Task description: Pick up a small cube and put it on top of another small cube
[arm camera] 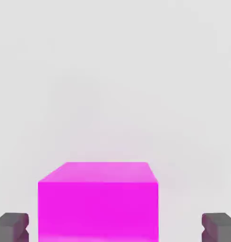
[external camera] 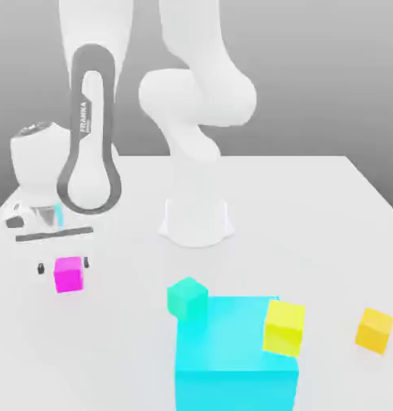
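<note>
Clutter on counter (external camera: 328, 201): big cyan block (external camera: 231, 361) carrying yellow cube (external camera: 284, 327), teal cube (external camera: 187, 297) touching its corner, orange cube (external camera: 374, 330) apart. Small cube (external camera: 69, 274), magenta, alone at exterior view's left. Arm bent low; jaws (external camera: 63, 265) open, straddling small cube, fingertips (arm camera: 12, 227) clear of its sides.

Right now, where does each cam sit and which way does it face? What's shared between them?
Exterior view: off the arm, raised, looking down across the white table at the arm's base; arm, hand and open gripper show, fingertips either side of the magenta cube.
Hand view: on the hand, looking along the fingers at the magenta cube on the table; both dark fingertips show.
Shared: magenta cube, fingertips, table. The cyan block and the teal cube, yellow cube and orange cube appear in the exterior view.
</note>
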`<control>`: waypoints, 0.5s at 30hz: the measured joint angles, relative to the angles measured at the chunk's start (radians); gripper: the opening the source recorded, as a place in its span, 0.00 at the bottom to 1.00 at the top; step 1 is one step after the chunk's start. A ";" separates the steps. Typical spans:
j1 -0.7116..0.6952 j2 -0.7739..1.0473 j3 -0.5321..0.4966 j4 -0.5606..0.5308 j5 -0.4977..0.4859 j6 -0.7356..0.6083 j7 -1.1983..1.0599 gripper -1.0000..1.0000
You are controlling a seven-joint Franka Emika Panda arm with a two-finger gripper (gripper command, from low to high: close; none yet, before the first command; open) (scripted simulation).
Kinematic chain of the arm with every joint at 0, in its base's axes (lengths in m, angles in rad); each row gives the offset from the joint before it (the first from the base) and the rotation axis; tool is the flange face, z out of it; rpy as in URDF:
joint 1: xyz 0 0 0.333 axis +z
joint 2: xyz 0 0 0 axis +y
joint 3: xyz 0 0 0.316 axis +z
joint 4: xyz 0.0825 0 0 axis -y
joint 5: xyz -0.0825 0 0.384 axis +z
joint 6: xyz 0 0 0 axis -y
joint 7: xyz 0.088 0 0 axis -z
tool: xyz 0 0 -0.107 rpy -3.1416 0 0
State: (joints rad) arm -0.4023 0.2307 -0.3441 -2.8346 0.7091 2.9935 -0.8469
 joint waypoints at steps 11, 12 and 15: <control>-0.116 0.050 0.163 0.012 0.162 0.076 -0.122 0.00; -0.120 0.054 0.171 0.013 0.178 0.082 -0.135 0.00; -0.079 0.038 0.115 0.009 0.126 0.054 -0.095 0.00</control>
State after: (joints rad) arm -0.4811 0.2689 -0.2293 -2.8254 0.8351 3.0476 -0.9415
